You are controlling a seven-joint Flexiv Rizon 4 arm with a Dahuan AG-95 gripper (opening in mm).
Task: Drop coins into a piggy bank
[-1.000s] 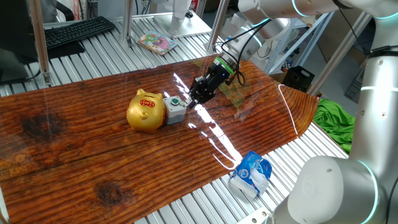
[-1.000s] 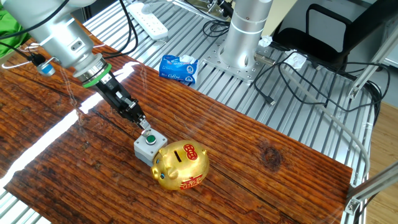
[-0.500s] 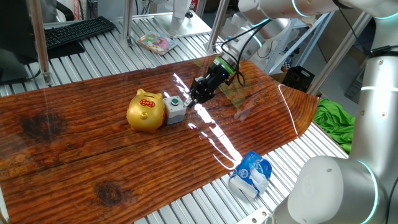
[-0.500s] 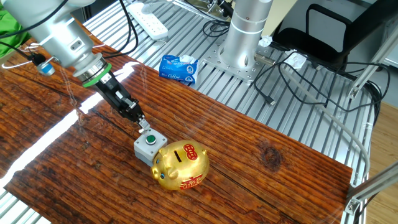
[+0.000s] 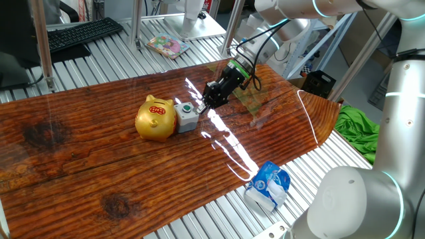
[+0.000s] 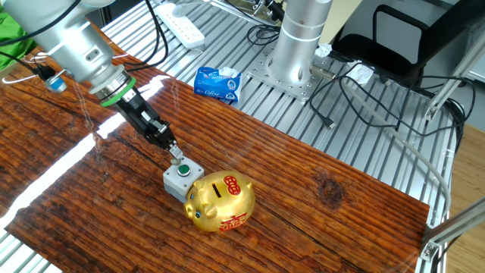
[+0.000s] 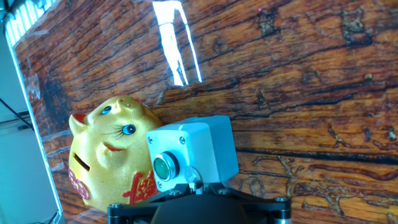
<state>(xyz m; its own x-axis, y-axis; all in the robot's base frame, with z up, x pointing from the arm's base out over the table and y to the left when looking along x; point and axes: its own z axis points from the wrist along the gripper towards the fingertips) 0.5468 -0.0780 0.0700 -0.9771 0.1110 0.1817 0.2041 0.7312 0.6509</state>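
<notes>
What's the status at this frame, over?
Gripper poised just above the grey box's green button; jaws nearly shut, small coin visible between the fingertips. Piggy bank upright on the table, slot up, touching the grey box. Box sits between gripper and bank.

gripper (image 6: pixel 173 149) just above grey box (image 6: pixel 183 178); piggy bank (image 6: pixel 221 201) touching box; wooden table (image 6: pixel 318 182)

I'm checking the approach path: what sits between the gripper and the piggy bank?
The grey box with a green button, beside the piggy bank, below the gripper; clearest in the other fixed view.

piggy bank (image 5: pixel 155 119): 1 (gold); grey button box (image 5: pixel 186 115): 1; blue packet (image 5: pixel 268 184): 1
</notes>
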